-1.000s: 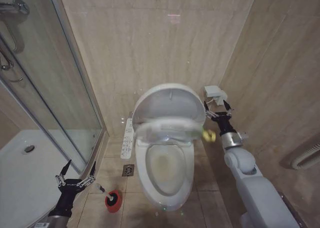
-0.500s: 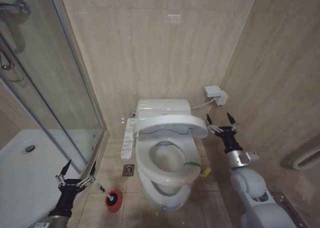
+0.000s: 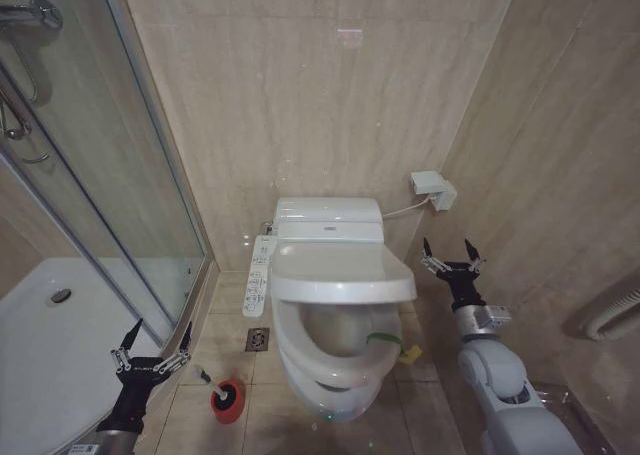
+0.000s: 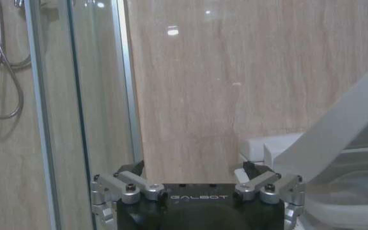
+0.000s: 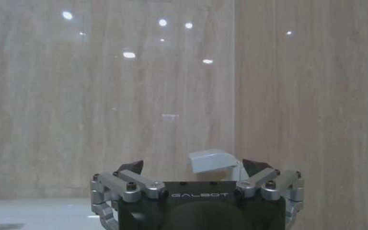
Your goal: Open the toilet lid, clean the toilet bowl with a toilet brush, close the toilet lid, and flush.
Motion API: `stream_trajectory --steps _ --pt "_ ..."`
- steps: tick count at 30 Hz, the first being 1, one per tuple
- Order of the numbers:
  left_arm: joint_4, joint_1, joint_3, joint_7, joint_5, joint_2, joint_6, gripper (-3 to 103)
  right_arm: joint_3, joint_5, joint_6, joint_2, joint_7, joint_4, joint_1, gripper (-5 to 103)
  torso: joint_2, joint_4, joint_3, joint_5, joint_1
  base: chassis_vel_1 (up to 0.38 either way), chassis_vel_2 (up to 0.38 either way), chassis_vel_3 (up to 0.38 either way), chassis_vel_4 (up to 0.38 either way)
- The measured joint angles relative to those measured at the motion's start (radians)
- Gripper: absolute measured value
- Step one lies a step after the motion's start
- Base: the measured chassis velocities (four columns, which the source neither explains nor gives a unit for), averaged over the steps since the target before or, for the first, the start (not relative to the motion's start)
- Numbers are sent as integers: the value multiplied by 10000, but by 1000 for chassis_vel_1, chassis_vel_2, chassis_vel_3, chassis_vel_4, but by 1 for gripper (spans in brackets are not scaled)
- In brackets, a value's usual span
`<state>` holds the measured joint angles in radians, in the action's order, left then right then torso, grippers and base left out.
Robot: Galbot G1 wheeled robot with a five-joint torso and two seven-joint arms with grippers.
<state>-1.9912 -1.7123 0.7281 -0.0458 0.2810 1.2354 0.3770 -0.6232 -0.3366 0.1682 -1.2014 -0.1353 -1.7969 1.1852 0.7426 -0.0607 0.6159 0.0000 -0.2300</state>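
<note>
Left gripper (image 3: 153,343) low by the shower glass, fingers spread, holding nothing. Just to its right on the floor, red cup (image 3: 227,399) holds the toilet brush (image 3: 200,378), handle leaning toward the gripper. Toilet lid (image 3: 342,273) partly lowered over the toilet bowl (image 3: 330,380). Right gripper (image 3: 450,258) just right of the lid, fingers spread, empty.
</note>
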Motion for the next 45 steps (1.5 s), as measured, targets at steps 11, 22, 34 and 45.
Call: stream_trajectory --steps 11,22,34,45 --pt "0 0 0 0 0 0 0 100 34 -196 -574 179 -290 -407 83 100 0 -1 0 0 0 0 0 0 0" --pt "0 0 0 0 0 0 0 100 52 -79 -1142 476 -887 -743 472 100 0 0 0 0 0 0 0 0 0" --pt "0 0 0 0 0 0 0 100 -223 -108 -1260 448 -1064 -1492 1490 100 0 0 -2 -1 0 0 0 0 0" --pt "0 -1 0 0 0 0 0 100 -229 -69 -1233 -43 -1055 -2344 2467 100 1 0 -2 -1 0 0 0 0 0"
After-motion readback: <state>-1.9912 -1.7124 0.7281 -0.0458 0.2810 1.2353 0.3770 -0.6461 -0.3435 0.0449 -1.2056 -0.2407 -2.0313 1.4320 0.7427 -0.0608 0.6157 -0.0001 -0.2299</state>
